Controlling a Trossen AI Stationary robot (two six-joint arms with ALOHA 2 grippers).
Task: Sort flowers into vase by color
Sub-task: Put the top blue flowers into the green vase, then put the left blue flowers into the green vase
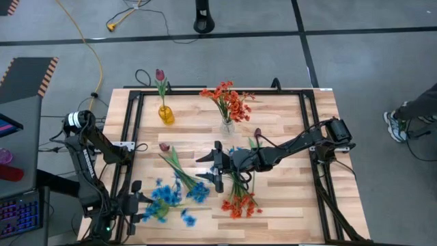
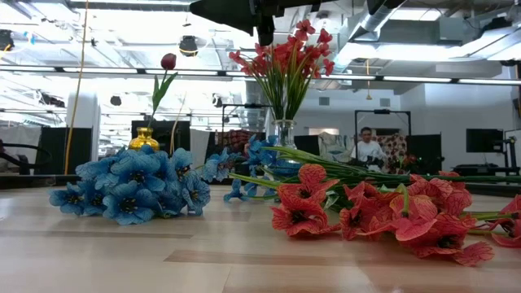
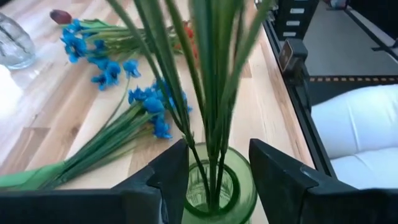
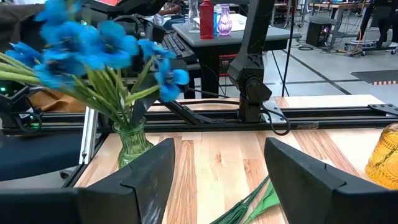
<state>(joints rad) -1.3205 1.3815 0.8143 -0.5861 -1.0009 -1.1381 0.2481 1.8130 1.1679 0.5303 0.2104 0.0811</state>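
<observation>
Parted left-gripper fingers point(image 3: 168, 180) straddled the green vase point(image 3: 217, 186) of blue flowers point(image 1: 164, 198) at lower left, gripping it. Right gripper point(image 1: 217, 167), spread wide and empty, hovered mid-frame over loose orange-red flowers point(image 1: 239, 203); yellow vase point(image 1: 166, 114) stood upper left.

- blue flowers point(image 1: 167, 197), green stems
- orange-red flowers point(image 1: 240, 203)
- maroon tulip bud point(image 1: 160, 74) in amber-yellow vase point(image 1: 166, 113)
- green glass vase point(image 3: 219, 186)
- pale striped wood table point(image 1: 287, 171)

We lose the green vase point(image 3: 214, 186) partly behind the left gripper's fingers point(image 3: 163, 186) at bottom centre. Blue flowers point(image 4: 93, 46) blur at upper left. The yellow vase point(image 4: 385, 155) is cut off at the right edge.
</observation>
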